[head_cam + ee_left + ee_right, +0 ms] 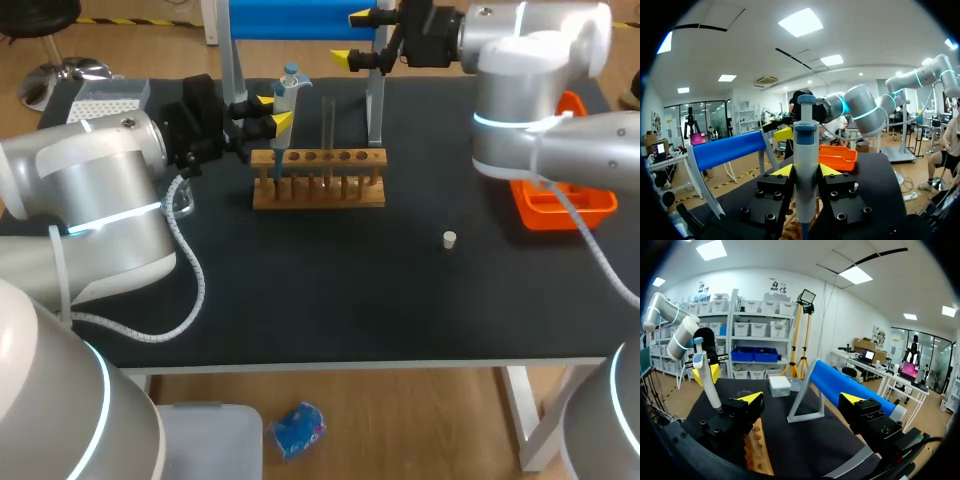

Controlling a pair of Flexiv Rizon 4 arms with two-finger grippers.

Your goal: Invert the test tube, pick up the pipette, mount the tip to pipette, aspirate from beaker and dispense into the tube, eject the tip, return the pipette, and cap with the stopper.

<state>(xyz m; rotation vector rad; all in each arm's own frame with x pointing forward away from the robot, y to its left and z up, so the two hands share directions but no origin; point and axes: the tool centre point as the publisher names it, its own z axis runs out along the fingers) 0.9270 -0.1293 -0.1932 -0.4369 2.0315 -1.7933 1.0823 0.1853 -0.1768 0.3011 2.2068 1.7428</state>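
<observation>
right now the pipette (pixel 287 92) stands upright just behind the left end of the wooden rack (pixel 318 190), clamped between both fingers of the left gripper (pixel 273 112). the glass tube (pixel 328 125) stands in the rack's middle, near the pipette, so a careless swing could knock it over. the tip box (pixel 110 97) lies well left of the rack; pressing down there off-centre might skew the pipette in the grip. the right gripper (pixel 354 38) hangs spread and empty behind the rack, and the stopper (pixel 450 239), in front of the rack to its right, could roll if brushed.
</observation>
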